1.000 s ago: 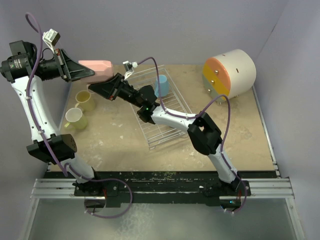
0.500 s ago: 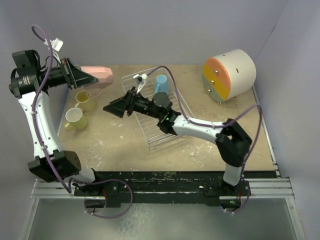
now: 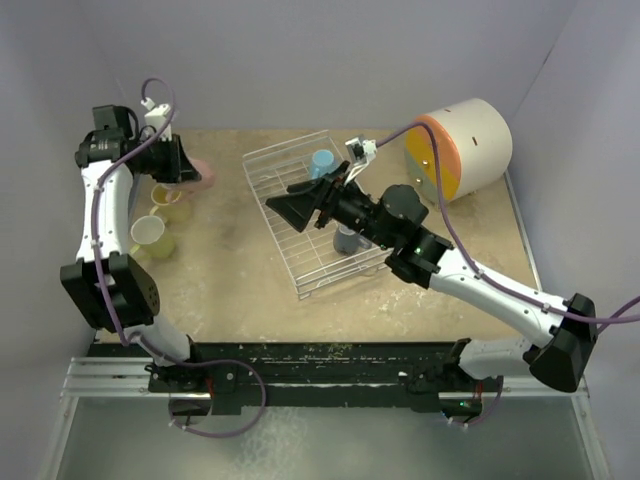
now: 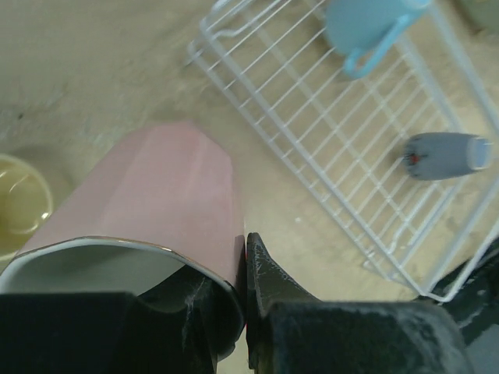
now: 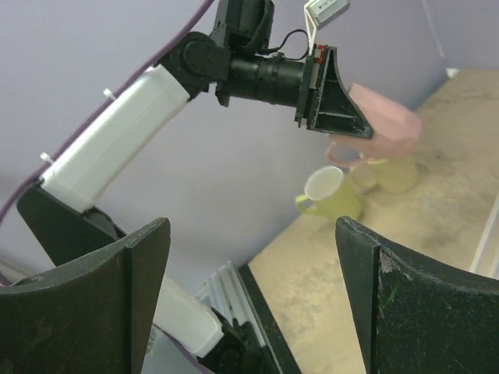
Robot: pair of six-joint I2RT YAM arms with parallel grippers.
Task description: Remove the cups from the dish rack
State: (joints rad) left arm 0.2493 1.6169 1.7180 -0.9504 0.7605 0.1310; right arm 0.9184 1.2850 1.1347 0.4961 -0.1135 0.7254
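Observation:
My left gripper (image 3: 178, 160) is shut on the wall of the pink cup (image 3: 203, 174) (image 4: 156, 202), one finger inside the rim and one outside, at the table's back left. Just below it stand the cream-yellow cup (image 3: 172, 203) and the lime green cup (image 3: 148, 235). The dish rack (image 3: 300, 262) (image 4: 312, 132) holds the light blue cup (image 3: 322, 162) (image 4: 366, 27) and the grey-blue cup (image 3: 347, 240) (image 4: 440, 156). My right gripper (image 3: 292, 208) (image 5: 253, 304) hangs open over the rack with nothing in it, pointing left toward the pink cup (image 5: 386, 117).
A round cream-and-orange drawer unit (image 3: 460, 145) lies at the back right. Purple walls close in the left, back and right sides. The left arm's upper link (image 5: 117, 148) fills the left of the right wrist view.
My right gripper has opened and drawn back to the right over the rack. The left arm has swung the pink cup down, close above the cream-yellow cup.

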